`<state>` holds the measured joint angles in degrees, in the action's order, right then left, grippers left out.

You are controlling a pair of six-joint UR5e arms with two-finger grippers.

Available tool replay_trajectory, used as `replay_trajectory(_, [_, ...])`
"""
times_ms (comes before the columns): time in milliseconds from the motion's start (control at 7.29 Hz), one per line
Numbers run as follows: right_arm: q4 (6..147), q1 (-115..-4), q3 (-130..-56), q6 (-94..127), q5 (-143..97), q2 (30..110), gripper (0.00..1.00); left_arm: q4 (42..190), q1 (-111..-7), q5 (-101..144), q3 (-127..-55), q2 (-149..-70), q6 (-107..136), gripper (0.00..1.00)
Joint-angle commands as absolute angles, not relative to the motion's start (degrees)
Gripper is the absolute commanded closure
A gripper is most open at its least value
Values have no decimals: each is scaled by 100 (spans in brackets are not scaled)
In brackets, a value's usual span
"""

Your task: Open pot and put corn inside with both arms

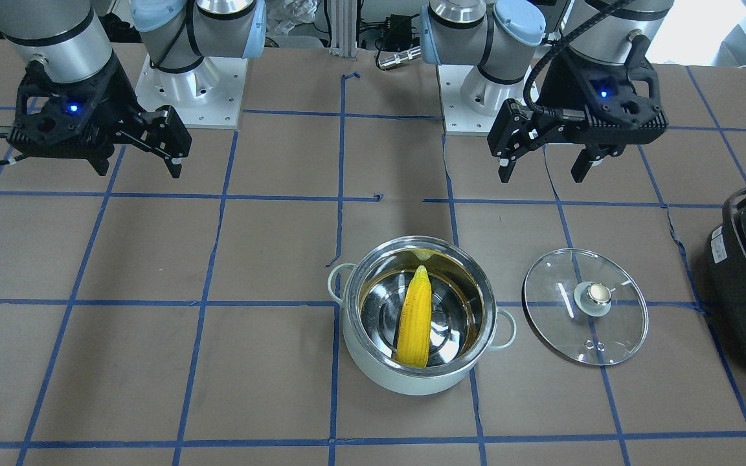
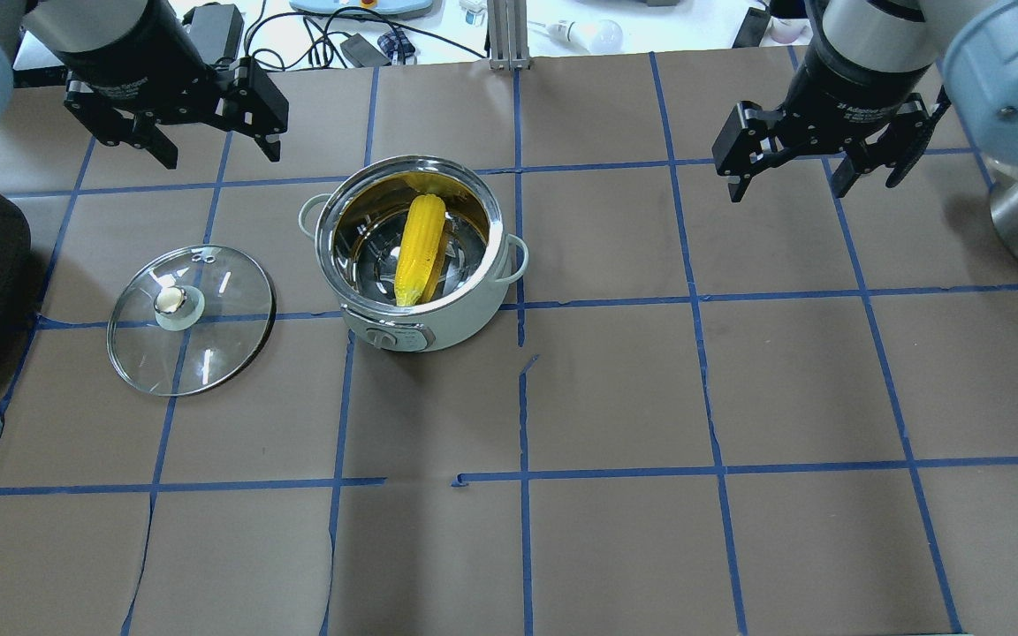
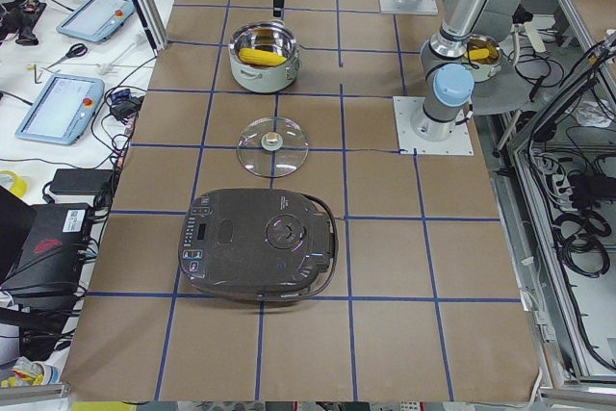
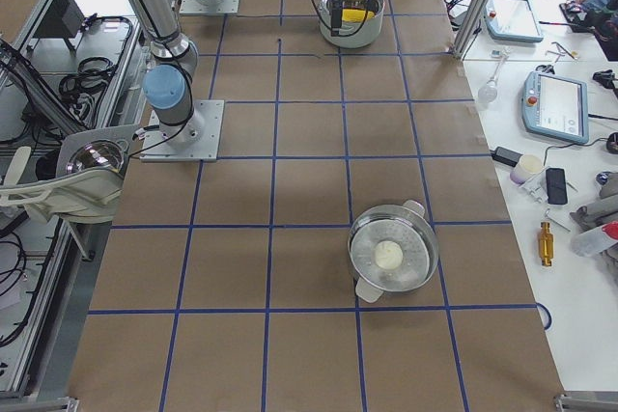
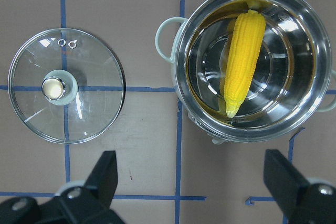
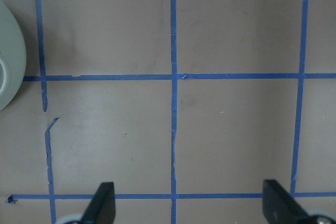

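We judge the task as good as done. The corn (image 1: 416, 320) lies inside the pot (image 1: 405, 382), slanting across the steel bowl almost from wall to wall. We cannot tell which end sits higher. The lid (image 1: 585, 305) lies flat just beside the pot, not touching it.

The left gripper (image 2: 221, 152) hangs high near the pot and lid with its jaws spread wide and nothing between them. The right gripper (image 2: 787, 187) hangs well apart from the pot, on the side away from the lid, equally wide open and empty.

What could go wrong now comes mostly from the arms pulling back. A low sweep of the left arm could catch the lid's knob or one of the pot's loop handles, and we expect either thing to slide easily on the paper-covered table (image 1: 153, 259). If the lid were put back, a raised end of the corn might keep it from seating.

The pot is pale mint outside and mirror-bright inside, throwing back yellow reflections. The lid is a clear glass disc with a shiny knob on a pale collar. The corn is bright yellow, ribbed in kernel rows and tapered at one end.
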<state>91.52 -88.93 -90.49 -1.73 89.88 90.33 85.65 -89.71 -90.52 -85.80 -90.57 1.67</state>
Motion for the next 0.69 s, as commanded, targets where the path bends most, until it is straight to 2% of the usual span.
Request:
replay_trajectory(0, [9167,-8895,-9018,-421,9009,9053,0,8578,-8974,-9053,-8578,-9053,167,0])
replay_trajectory(549, [9158,-8895,-9000,-431,8973,9105,0,8805,-8974,-9062,-8578,-9035,167,0])
